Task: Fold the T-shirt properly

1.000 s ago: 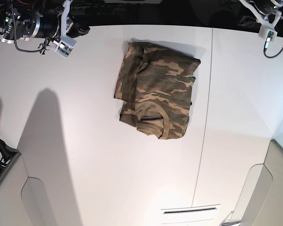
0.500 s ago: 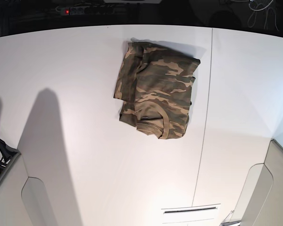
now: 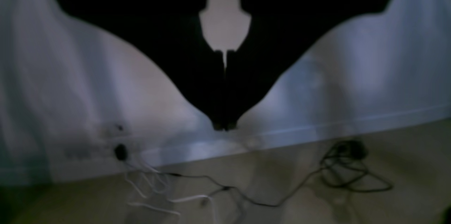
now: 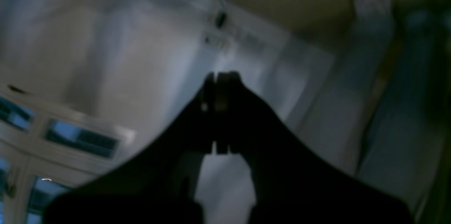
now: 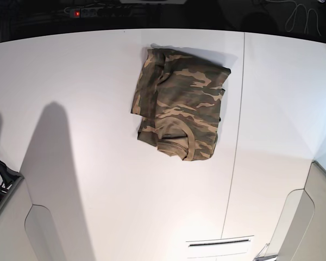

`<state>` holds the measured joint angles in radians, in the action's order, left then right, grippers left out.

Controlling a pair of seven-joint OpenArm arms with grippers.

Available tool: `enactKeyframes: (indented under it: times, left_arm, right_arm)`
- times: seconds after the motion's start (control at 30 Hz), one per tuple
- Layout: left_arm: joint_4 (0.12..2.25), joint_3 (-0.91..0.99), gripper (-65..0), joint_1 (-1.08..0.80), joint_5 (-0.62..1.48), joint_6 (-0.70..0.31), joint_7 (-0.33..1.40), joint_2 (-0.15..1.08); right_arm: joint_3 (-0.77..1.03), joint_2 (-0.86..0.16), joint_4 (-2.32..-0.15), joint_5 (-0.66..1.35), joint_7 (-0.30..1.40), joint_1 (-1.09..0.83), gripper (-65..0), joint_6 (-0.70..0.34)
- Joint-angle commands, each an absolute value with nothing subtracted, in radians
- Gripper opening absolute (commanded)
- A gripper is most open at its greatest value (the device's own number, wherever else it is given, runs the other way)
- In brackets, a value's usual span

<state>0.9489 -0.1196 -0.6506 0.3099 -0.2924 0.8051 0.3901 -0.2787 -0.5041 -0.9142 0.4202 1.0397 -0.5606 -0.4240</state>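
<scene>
Left wrist view: the picture is blurring and dim. The left tool [image 3: 224,125] is showing only as a black silhouette, its two fingers pressing together at the tips, nothing between them. It is pointing away from the counter toward a pale wall [image 3: 370,76] and a beige floor [image 3: 387,203], where dark cables [image 3: 348,167] are lying loose. The T-shirt is not showing here.

Right wrist view: blurring more heavily. The right tool [image 4: 219,78] is also reading as a dark outline, tips meeting, gripping nothing. It is aiming outward and slightly down at a wall, with window panes [image 4: 81,139] in view; shapes at the right edge are too smeared to name.

Base view: neither arm is appearing in frame. The T-shirt [image 5: 180,103] is lying folded into a rough rectangle on the white counter [image 5: 87,163], toward the far edge, just left of the counter's seam [image 5: 236,157]. The collar is facing the near side. Against the frame one second back, both arms are now missing from the top corners; the shirt is keeping its place and shape.
</scene>
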Motion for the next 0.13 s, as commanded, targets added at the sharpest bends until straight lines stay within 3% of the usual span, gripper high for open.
enactKeyframes:
  times: [0.0,0.1]
  left_arm:
    - [0.926,-0.132,-65.0,-0.628,0.313,-0.295,0.819,0.382]
    - [0.894,-0.163,-65.0,-0.587,0.311,-0.296,0.865,0.339]
  right_arm:
    - [-0.281,-0.508,-0.880,0.422,1.071,-0.542,-65.0,-0.410]
    - [-0.281,-0.495,-0.834,0.424,1.077,-0.498,-65.0,-0.396]
